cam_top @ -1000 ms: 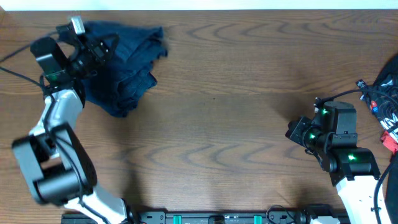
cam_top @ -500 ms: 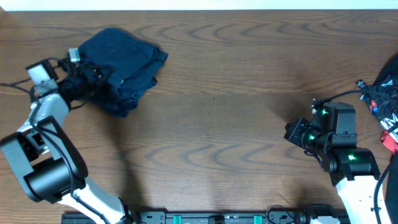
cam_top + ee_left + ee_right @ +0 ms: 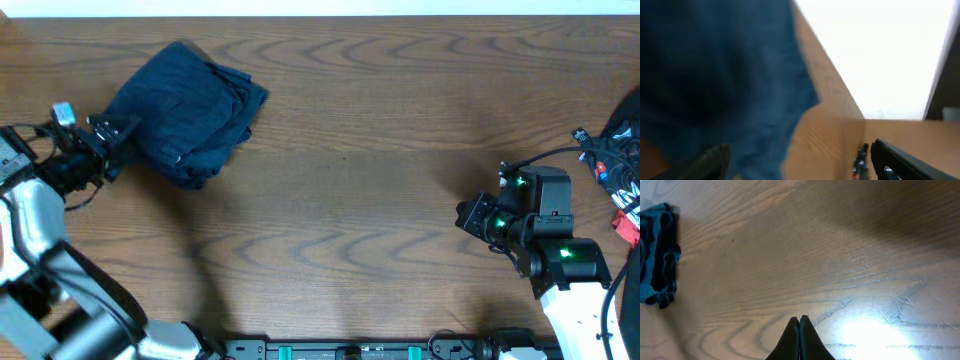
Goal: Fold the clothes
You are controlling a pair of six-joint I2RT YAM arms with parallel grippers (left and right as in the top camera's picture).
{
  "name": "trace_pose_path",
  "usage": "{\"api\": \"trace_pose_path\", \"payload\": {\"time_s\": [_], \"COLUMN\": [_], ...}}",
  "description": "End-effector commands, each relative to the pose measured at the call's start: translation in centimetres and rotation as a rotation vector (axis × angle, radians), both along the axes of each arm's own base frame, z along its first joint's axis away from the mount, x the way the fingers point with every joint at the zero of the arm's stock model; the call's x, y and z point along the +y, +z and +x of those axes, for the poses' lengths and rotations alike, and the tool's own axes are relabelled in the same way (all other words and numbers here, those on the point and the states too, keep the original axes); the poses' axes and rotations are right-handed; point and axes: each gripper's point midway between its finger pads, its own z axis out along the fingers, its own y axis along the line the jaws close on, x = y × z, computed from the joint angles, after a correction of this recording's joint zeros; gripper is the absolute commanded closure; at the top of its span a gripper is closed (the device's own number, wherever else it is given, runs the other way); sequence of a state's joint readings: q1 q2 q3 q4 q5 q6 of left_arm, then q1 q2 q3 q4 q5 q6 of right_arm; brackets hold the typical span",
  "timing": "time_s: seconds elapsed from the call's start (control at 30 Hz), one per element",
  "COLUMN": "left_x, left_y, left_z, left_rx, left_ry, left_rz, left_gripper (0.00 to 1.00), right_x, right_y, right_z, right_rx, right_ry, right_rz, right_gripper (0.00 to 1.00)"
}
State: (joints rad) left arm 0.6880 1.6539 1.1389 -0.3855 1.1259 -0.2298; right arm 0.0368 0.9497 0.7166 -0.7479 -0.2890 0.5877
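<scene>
Wooden table (image 3: 380, 200), folded shorts (image 3: 188, 112); right pincer (image 3: 799, 322) tips together, clear only wrist-side.

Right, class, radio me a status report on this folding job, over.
Left gripper open at the edge of the shorts. Right gripper shut, empty, over the table. Shorts bundled, far left. Nothing in the way.

Overhead, the light is even and warm across the table (image 3: 380, 200). A soft shadow falls on the wood beside the left arm (image 3: 40, 230), which smears slightly at the frame's edge. The left wrist view is badly blurred: the shorts (image 3: 715, 75) are a soft blue mass, and the far right is blown out white. The right wrist view is crisp, with white glare at the near right and dimmer wood at the far right.
</scene>
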Motion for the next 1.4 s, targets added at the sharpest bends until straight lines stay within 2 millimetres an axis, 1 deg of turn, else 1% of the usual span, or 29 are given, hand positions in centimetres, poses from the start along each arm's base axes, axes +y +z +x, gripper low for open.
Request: {"api": "trace_pose_path", "payload": {"time_s": [0.0, 0.03, 0.1, 0.13, 0.17, 0.27, 0.3, 0.33, 0.4, 0.47, 0.53, 0.6, 0.63, 0.67, 0.7, 0.77, 0.83, 0.87, 0.93, 1.0, 1.03, 1.1, 1.13, 1.2, 1.3, 1.37], "left_x": [-0.7, -0.5, -0.3, -0.2, -0.1, 0.3, 0.2, -0.3, -1.0, -1.6, -1.2, -0.5, -0.1, 0.1, 0.4, 0.6, 0.3, 0.2, -0.2, -1.1, -1.8, -3.4, -4.2, -6.3, -9.1, -10.6], "left_y": [3.6, 4.1, 4.1, 3.7, 3.0, -0.4, -1.1, -2.2, -4.0, -6.7, -9.8, -12.1, -12.7, -12.9, -12.7, -11.4, -9.0, -7.4, -4.2, 0.0, 2.5, 6.4, 8.2, 11.3, 14.0, 14.9], "left_z": [0.0, 0.0, 0.3, 0.5, 0.7, 2.0, 2.6, 3.8, 5.3, 6.3, 6.1, 5.6, 5.3, 5.3, 5.3, 5.6, 5.8, 5.8, 5.6, 4.8, 4.2, 2.4, 1.3, -1.8, -6.1, -8.9], "left_rx": [-0.099, -0.104, -0.091, -0.079, -0.063, 0.036, 0.038, 0.022, 0.01, 0.024, 0.099, 0.172, 0.193, 0.2, 0.205, 0.189, 0.144, 0.116, 0.061, -0.01, -0.051, -0.107, -0.125, -0.159, -0.203, -0.202], "left_ry": [-0.017, 0.001, 0.027, 0.029, 0.028, 0.052, 0.044, 0.017, -0.018, -0.065, -0.078, -0.069, -0.065, -0.056, -0.036, 0.0, 0.004, 0.008, 0.016, 0.016, 0.009, -0.01, -0.021, -0.058, -0.112, -0.114], "left_rz": [0.145, 0.203, 0.321, 0.379, 0.436, 0.582, 0.607, 0.631, 0.638, 0.646, 0.661, 0.67, 0.67, 0.666, 0.652, 0.621, 0.611, 0.616, 0.63, 0.638, 0.633, 0.62, 0.611, 0.616, 0.671, 0.704], "left_gripper": [0.23, 0.39, 0.81, 0.91, 0.94, 0.94, 0.94, 0.94, 0.94, 0.94, 0.94, 0.94, 0.94, 0.92, 0.87, 0.85, 0.83, 0.83, 0.74, 0.67, 0.63, 0.57, 0.57, 0.55, 0.44, 0.4], "right_x": [0.0, 0.0, 0.0, 0.0, 0.0, 0.0, -0.1, -0.1, -0.2, -0.3, 0.1, 0.5, 0.5, 0.5, 0.5, 0.6, 0.7, 0.8, 0.8, 0.9, 1.1, 1.6, 1.8, 2.2, 3.2, 3.9], "right_y": [0.0, 0.0, 0.0, 0.1, 0.1, 0.1, 0.1, 0.1, 0.1, 0.1, 0.1, 0.1, 0.0, -0.1, -0.2, -0.2, -0.1, 0.0, 0.5, 1.6, 2.6, 5.2, 6.6, 10.1, 15.5, 18.8], "right_z": [-0.1, -0.1, -0.1, 0.0, 0.0, 0.1, 0.1, 0.2, 0.2, 0.2, 0.1, -0.2, -0.4, -0.5, -0.7, -0.8, -0.7, -0.5, -0.1, 0.5, 0.8, 1.4, 1.7, 2.0, 1.8, 1.1], "right_rx": [-0.002, -0.002, -0.003, -0.005, -0.007, -0.012, -0.012, -0.012, -0.013, -0.013, -0.01, 0.0, 0.008, 0.015, 0.021, 0.026, 0.02, 0.011, -0.021, -0.076, -0.118, -0.214, -0.261, -0.364, -0.522, -0.618], "right_ry": [0.011, 0.011, 0.01, 0.01, 0.011, 0.01, 0.008, 0.006, 0.002, 0.001, 0.014, 0.028, 0.028, 0.028, 0.031, 0.035, 0.039, 0.042, 0.063, 0.105, 0.144, 0.229, 0.265, 0.319, 0.386, 0.425], "right_rz": [-0.001, -0.001, -0.002, -0.002, -0.001, -0.002, -0.005, -0.009, -0.014, -0.015, 0.004, 0.024, 0.024, 0.023, 0.021, 0.028, 0.034, 0.033, 0.022, 0.002, -0.016, -0.049, -0.064, -0.097, -0.106, -0.104], "right_gripper": [0.99, 0.99, 0.98, 0.98, 0.98, 0.98, 0.98, 0.98, 0.98, 0.98, 0.99, 0.99, 0.99, 0.99, 0.99, 0.99, 0.99, 0.99, 0.99, 0.98, 0.98, 0.98, 0.98, 0.99, 0.98, 0.96]}}
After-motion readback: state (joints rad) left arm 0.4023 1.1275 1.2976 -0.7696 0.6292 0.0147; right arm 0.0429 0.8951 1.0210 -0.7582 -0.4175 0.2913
